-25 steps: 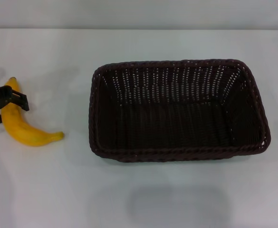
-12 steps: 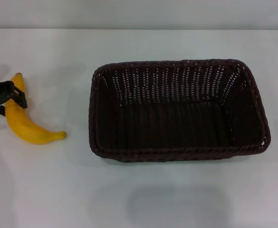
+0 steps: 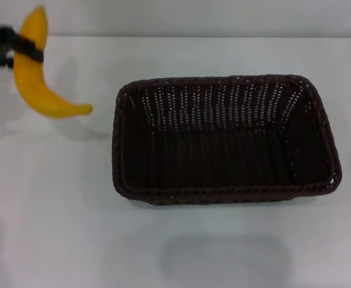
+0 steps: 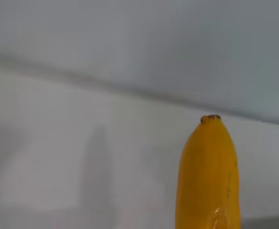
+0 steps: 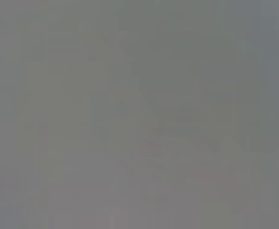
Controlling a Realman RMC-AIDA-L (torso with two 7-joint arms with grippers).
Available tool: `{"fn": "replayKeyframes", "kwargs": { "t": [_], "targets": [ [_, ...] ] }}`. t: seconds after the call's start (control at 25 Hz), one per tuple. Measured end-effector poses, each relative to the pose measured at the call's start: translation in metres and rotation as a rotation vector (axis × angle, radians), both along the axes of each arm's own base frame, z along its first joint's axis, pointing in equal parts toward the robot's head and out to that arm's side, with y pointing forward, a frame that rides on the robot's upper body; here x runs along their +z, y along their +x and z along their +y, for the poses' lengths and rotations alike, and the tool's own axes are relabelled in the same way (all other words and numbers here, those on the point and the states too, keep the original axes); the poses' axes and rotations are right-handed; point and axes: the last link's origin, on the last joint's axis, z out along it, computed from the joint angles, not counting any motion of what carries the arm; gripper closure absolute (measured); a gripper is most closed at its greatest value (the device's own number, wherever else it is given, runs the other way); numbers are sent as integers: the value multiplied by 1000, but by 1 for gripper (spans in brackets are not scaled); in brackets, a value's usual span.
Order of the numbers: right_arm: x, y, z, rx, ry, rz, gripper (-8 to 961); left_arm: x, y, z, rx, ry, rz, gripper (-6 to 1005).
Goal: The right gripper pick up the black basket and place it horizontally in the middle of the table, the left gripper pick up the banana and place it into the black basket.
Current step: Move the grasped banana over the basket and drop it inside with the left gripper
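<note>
My left gripper (image 3: 20, 49) is at the far left of the head view, shut on the yellow banana (image 3: 40, 90), which hangs in the air above the white table (image 3: 55, 228). The banana's lower tip points right toward the black basket (image 3: 223, 138). The basket lies lengthwise across the middle of the table, open side up and empty. The banana also shows at the lower right of the left wrist view (image 4: 208, 181), with its dark tip up. My right gripper is out of view, and the right wrist view shows only flat grey.
The table's pale grey far edge (image 3: 181, 27) runs across the top of the head view. A soft grey shadow (image 3: 223, 258) lies on the table in front of the basket.
My left gripper has lifted the banana off the table and carried it up and away from me. The basket has not moved.
</note>
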Motion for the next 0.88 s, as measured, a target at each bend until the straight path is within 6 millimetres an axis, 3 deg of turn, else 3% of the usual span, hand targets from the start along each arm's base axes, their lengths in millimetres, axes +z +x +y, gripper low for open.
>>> {"fn": "replayKeyframes", "kwargs": {
  "t": [0.16,0.28,0.44,0.64,0.88],
  "targets": [
    [4,-1,-5,20,27,10,79,21,47,-10,-237,-93,-72,486],
    [4,-2,-8,35,38,17,79,11,69,-8,-324,-133,-101,485],
    [2,-2,-9,40,39,28,79,-35,90,0,-405,-244,-117,486],
    [1,-1,-9,40,39,31,79,-95,134,-5,-542,-415,-98,468],
    [1,4,-15,24,39,31,79,-142,157,-13,-619,-501,23,413]
  ]
}}
